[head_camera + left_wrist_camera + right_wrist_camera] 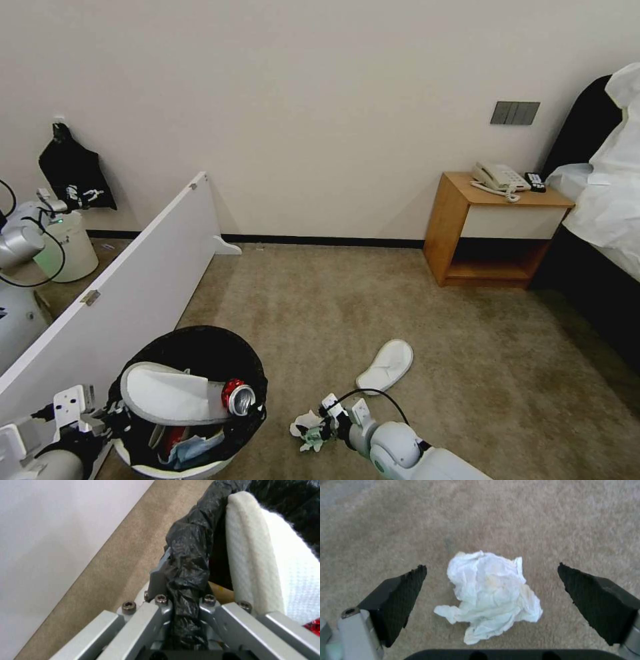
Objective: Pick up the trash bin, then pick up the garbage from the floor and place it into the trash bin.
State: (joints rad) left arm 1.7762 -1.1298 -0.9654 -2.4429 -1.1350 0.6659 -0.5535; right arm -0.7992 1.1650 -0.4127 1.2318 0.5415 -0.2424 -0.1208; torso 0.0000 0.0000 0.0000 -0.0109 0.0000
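The trash bin [250, 373], white with a black liner, hangs low at my left. My left gripper [112, 419] is shut on its rim; in the left wrist view the liner-wrapped rim [188, 562] is pinched between the jaws of that gripper [185, 597]. Inside the bin lie a white slipper [170, 395], a crushed red can [239, 397] and a light-blue mask [193, 448]. A crumpled white tissue [490, 592] lies on the carpet. My right gripper [490, 566] hovers open just over it, one finger on each side. A second white slipper [387, 365] lies on the floor beyond the tissue [303, 424].
A white panel [133, 280] leans along the left, close to the bin. A wooden nightstand [493, 230] with a telephone [497, 179] stands against the far wall, beside the bed [610, 200]. An unlined white bucket [70, 247] stands far left. Open carpet [320, 307] lies ahead.
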